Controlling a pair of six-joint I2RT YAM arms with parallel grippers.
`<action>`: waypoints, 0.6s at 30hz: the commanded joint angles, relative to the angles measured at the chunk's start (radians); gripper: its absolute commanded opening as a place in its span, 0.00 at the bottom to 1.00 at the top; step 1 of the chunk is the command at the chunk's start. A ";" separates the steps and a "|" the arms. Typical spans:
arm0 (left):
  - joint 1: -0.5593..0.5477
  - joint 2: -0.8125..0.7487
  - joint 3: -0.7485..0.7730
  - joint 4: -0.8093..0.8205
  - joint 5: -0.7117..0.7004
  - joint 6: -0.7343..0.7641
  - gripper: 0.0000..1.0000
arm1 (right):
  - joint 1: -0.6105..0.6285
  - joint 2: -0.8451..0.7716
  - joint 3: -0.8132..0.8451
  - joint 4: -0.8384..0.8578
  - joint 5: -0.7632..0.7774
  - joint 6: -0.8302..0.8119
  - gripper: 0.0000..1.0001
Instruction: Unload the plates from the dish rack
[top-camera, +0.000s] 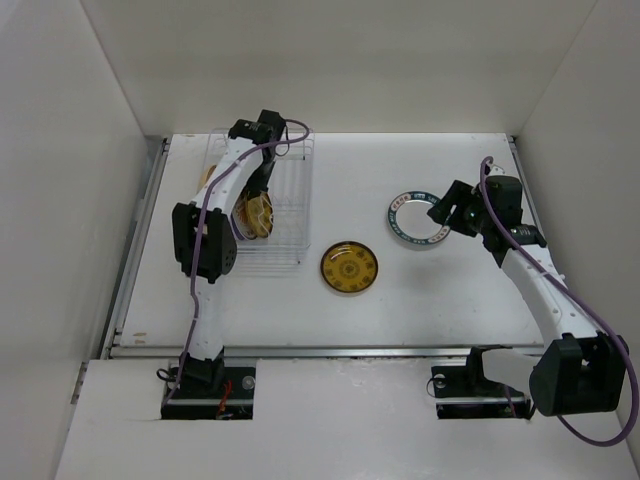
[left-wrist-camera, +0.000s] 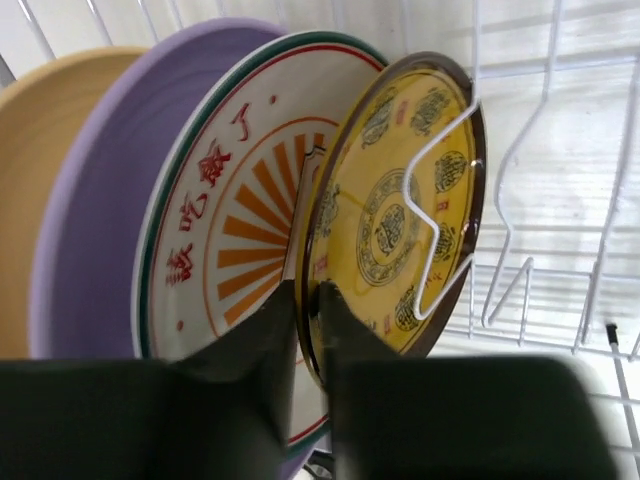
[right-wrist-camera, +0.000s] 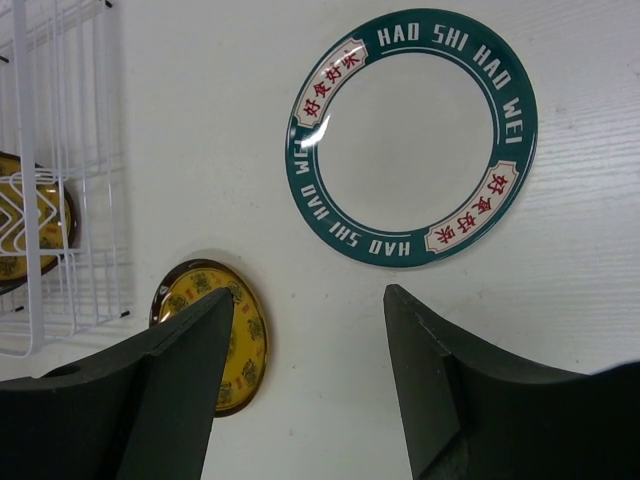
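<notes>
Colours and patterns. White thin-wire dish rack holds a plain mustard-yellow round plate, a plain lavender round plate, a white round plate with orange sunburst, red characters and a green rim line, and an amber round plate with dark medallions and a dark-brown rim. White table: a second amber medallion plate and a white round plate with dark-teal rim, lettered white, with red characters on white panels. Left gripper and right gripper: black.

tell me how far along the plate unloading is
Done: the teal-rimmed plate and one amber plate lie flat on the table. In hand: the left pincer grips a second amber plate in the dish rack; the right pincer is open, empty. Left: sunburst plate, lavender plate and mustard plate stand racked.
</notes>
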 joint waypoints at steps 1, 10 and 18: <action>0.026 -0.003 -0.006 -0.042 0.008 -0.006 0.03 | 0.007 -0.014 -0.001 0.028 -0.012 -0.016 0.68; 0.026 -0.155 0.111 -0.071 0.035 0.000 0.00 | 0.007 -0.023 -0.001 0.028 -0.012 -0.016 0.68; -0.040 -0.361 0.071 0.091 -0.014 0.048 0.00 | 0.007 -0.023 -0.001 0.028 -0.030 -0.016 0.68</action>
